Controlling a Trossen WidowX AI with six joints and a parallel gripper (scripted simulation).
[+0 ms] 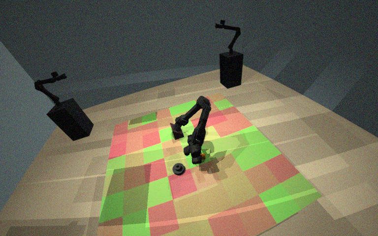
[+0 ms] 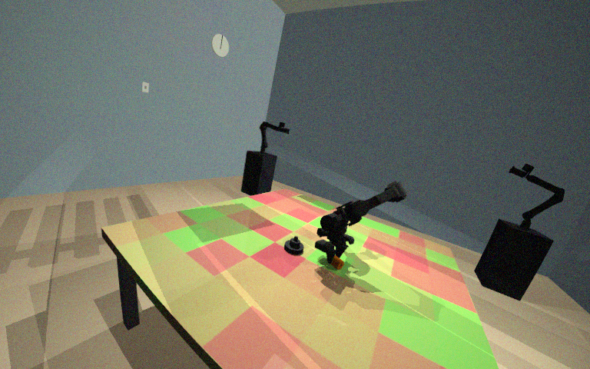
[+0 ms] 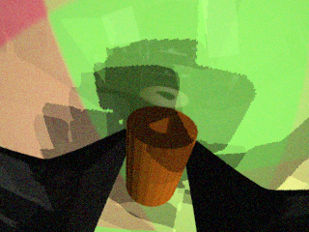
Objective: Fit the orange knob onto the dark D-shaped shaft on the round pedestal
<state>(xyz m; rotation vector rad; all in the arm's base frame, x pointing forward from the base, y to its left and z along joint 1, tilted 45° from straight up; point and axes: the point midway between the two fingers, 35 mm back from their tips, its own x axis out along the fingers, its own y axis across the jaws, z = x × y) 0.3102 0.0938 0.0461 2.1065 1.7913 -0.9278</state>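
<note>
The orange knob (image 1: 203, 156) (image 2: 338, 262) (image 3: 156, 174) is a ridged cylinder lying on its side. Its end face with the hole shows in the wrist view, partly in shadow; the hole's flat side is hard to make out. My gripper (image 1: 199, 158) (image 2: 336, 258) (image 3: 158, 139) is shut on the knob, with one finger against each side. I cannot tell whether the knob touches the table. The round dark pedestal (image 1: 175, 172) (image 2: 293, 249) stands apart from the gripper, to its left in the top and exterior views. Its shaft (image 1: 178, 166) (image 2: 296, 239) is bare and upright.
The table (image 1: 192, 205) (image 2: 278, 330) has a patchwork top of green, red and tan squares, with strong shadows across it. Two dark blocks (image 1: 231, 69) (image 1: 71, 119) (image 2: 258, 172) (image 2: 513, 260) bearing other small arms stand beyond the table, away from my arm.
</note>
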